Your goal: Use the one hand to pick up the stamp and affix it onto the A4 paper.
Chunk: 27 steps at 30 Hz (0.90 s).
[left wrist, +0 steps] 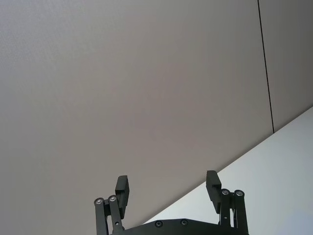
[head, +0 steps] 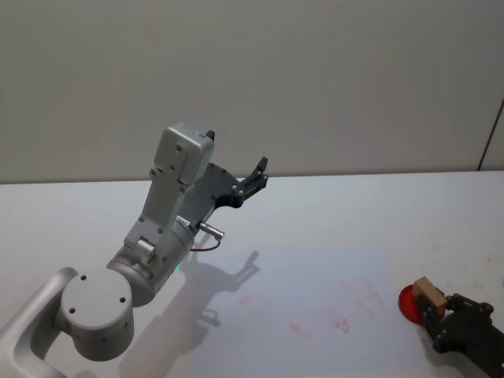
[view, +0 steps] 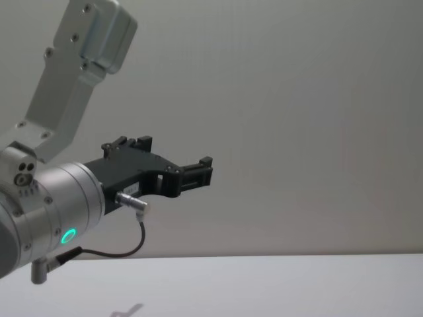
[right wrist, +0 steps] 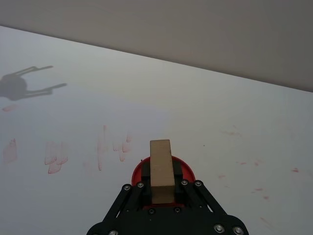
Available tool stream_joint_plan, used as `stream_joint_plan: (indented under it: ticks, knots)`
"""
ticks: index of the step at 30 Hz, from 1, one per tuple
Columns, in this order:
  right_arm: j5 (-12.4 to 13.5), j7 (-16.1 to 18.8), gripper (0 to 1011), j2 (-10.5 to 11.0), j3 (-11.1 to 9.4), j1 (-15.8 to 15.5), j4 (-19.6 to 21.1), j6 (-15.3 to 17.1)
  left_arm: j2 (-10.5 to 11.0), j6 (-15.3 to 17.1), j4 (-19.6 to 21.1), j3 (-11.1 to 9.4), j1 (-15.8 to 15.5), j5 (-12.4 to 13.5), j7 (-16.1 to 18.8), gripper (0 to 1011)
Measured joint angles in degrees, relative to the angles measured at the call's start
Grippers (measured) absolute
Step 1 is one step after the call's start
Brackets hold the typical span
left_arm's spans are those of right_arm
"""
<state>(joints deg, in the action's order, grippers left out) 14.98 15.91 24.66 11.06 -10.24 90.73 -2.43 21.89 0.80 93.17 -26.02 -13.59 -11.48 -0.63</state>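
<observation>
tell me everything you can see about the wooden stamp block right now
The small light tan wooden rectangular stamp block looks plain-faced and unfinished, with squared edges. It lies lengthwise, clamped between the black fingers of the right pincer low at the table's right side. It sits over a round red ink pad; whether it presses into the pad cannot be told. In the head view the block tilts slightly, with the red pad just beside it.
</observation>
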Motion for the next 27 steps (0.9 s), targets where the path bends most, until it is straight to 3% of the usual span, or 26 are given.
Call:
stream_joint_plan:
  ticks: [8,27]
  knots:
    - [-1.11,-0.15,268,-0.74,0.47,0.57,-0.73,-0.14,0.00,0.00,0.00,0.00,0.00,0.00,0.00,1001]
    - [-2.57,-2.51,880,-1.58,0.53,1.48,-0.68,-1.76,0.00,0.00,0.00,0.00,0.00,0.00,0.00,1001]
